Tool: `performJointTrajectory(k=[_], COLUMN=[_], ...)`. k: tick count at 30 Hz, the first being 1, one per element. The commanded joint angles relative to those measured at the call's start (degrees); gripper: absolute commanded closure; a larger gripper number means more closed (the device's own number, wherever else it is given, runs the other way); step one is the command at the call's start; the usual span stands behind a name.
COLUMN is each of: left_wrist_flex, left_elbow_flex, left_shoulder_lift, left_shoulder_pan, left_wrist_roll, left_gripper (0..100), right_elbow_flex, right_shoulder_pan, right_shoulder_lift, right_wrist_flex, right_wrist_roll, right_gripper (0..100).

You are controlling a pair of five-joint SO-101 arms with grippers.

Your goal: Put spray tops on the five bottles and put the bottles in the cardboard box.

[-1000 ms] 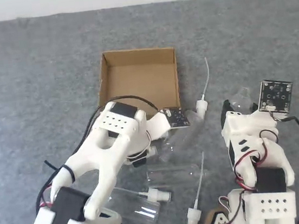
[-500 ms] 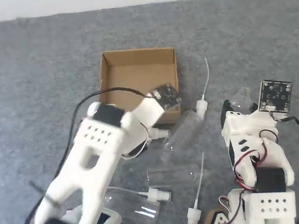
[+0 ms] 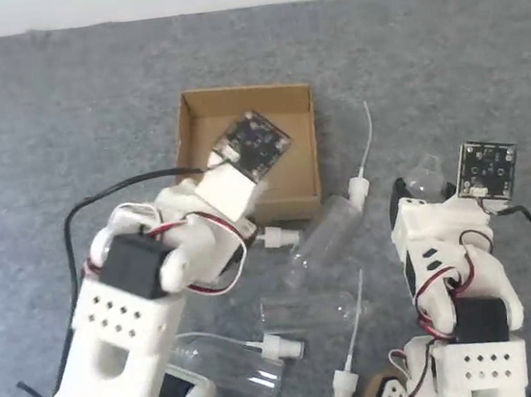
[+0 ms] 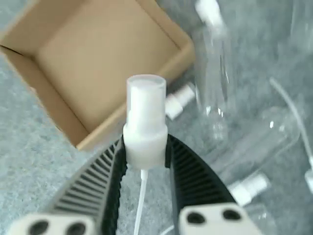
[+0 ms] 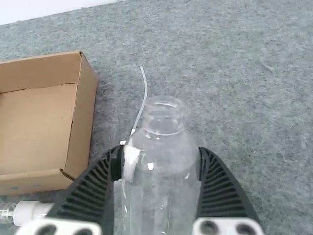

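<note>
Grips a white spray top [image 4: 145, 117] by its collar in the left gripper [image 4: 144, 144], with ribbed black jaws pressed to both sides and the dip tube trailing back toward the wrist. Holds it close above the near wall of the cardboard box [image 4: 98, 63]. Clamps a clear bottle [image 5: 161, 147] around the shoulder in the right gripper [image 5: 160, 155], neck open and pointing away from the wrist, well off to the right of the box, over grey carpet [image 5: 254, 58]. Scattered on that carpet between the arms, from the high view: a lying bottle [image 3: 326, 233] just off the box's near right corner; a loose spray top [image 3: 358, 188] by its far end, tube pointing away from the arms; a second lying bottle [image 3: 308, 307] nearer the bases; a third bottle [image 3: 230, 366] nearer still, with a loose spray top beside it; another loose spray top [image 3: 343, 383] beside the right arm's base. Poking out from under the left arm, just outside the box's near wall: one more white spray top [image 3: 280, 237] (whatever carries it mostly hidden).
</note>
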Motion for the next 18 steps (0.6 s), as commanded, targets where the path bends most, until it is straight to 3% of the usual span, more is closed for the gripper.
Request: performJointTrajectory(k=[1, 18], left_wrist_flex=[0.09, -11.96], left_elbow_flex=[-5.67, -6.64], left_shoulder_lift=[-4.04, -12.57], left_shoulder_pan=[0.09, -0.26], left_wrist_roll=[3.08, 3.25], left_gripper=[99, 99], right_elbow_flex=[-0.44, -0.44], right_shoulder_pan=[-0.48, -0.57], right_shoulder_lift=[-0.75, -0.75], right_wrist_flex=[-1.45, -1.36], right_wrist_roll=[-0.35, -0.35], right_gripper=[92.9, 92.9])
